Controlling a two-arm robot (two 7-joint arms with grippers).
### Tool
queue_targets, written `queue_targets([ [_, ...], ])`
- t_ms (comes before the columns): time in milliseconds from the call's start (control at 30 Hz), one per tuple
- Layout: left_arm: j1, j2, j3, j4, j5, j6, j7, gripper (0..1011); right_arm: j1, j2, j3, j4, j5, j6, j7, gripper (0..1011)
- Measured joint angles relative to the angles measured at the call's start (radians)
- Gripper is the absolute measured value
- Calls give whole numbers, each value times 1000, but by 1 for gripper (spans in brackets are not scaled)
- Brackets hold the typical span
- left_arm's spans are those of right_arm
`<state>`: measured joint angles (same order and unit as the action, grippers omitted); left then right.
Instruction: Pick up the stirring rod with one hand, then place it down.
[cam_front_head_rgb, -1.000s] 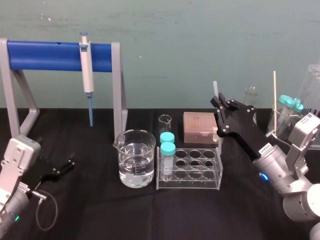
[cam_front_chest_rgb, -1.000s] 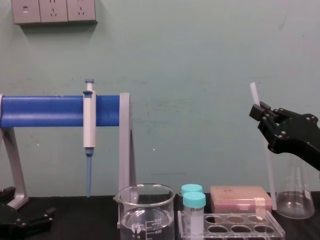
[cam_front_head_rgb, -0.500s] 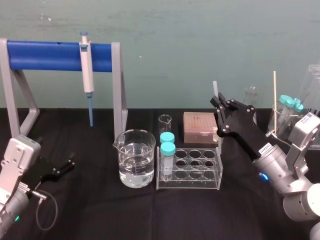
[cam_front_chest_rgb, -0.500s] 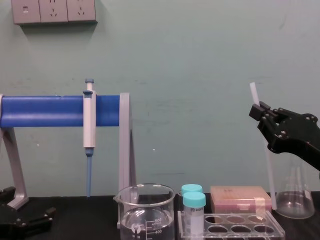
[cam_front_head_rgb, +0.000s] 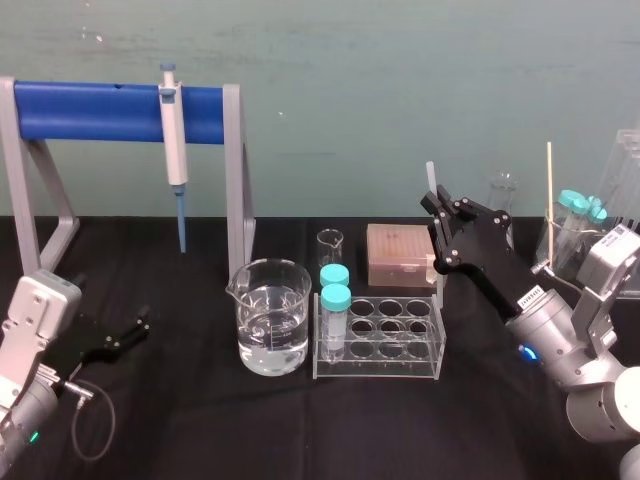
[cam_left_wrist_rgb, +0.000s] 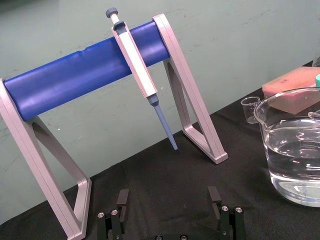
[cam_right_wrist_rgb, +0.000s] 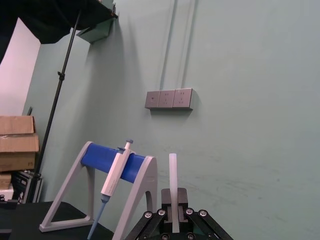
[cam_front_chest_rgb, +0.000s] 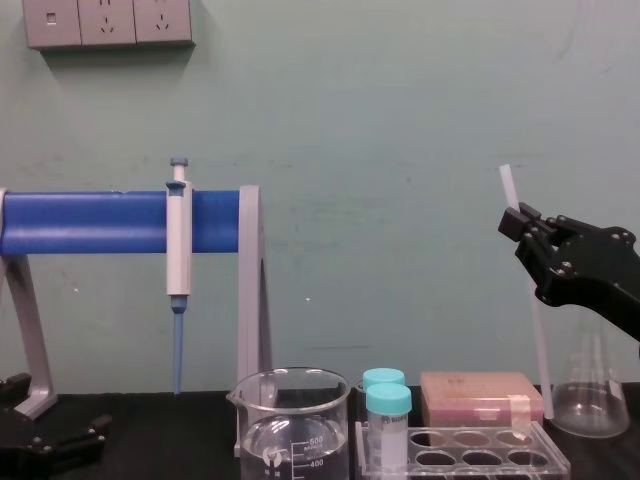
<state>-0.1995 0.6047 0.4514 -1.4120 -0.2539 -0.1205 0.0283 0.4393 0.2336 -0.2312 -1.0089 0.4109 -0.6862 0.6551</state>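
The stirring rod (cam_front_chest_rgb: 540, 340), thin and translucent white, stands almost upright at the right, just beside the pink box (cam_front_chest_rgb: 482, 397). My right gripper (cam_front_chest_rgb: 521, 222) is shut on its upper part, and a short length sticks out above the fingers. In the head view the rod's top (cam_front_head_rgb: 431, 176) rises over the right gripper (cam_front_head_rgb: 441, 206). Seen from the right wrist, the rod (cam_right_wrist_rgb: 173, 175) comes up between the right gripper's (cam_right_wrist_rgb: 173, 196) closed fingers. My left gripper (cam_front_head_rgb: 128, 334) rests low at the left of the table, open and holding nothing; the left wrist view shows its spread fingers (cam_left_wrist_rgb: 214, 196).
A grey stand with a blue bar (cam_front_head_rgb: 100, 110) holds a pipette (cam_front_head_rgb: 175, 150) at the back left. In the middle stand a beaker of water (cam_front_head_rgb: 272, 318) and a clear tube rack (cam_front_head_rgb: 380, 340) with two teal-capped tubes. A conical flask (cam_front_chest_rgb: 590, 385) and a beige stick (cam_front_head_rgb: 549, 200) are at the right.
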Motion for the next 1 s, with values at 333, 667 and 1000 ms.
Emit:
queue_targets([
  [333,0,0,0,0,0,0,0,1000,0,0,0,0,0,0,0,64],
  [667,0,0,0,0,0,0,0,1000,0,0,0,0,0,0,0,64],
  [1000,0,0,0,0,0,0,0,1000,0,0,0,0,0,0,0,64],
])
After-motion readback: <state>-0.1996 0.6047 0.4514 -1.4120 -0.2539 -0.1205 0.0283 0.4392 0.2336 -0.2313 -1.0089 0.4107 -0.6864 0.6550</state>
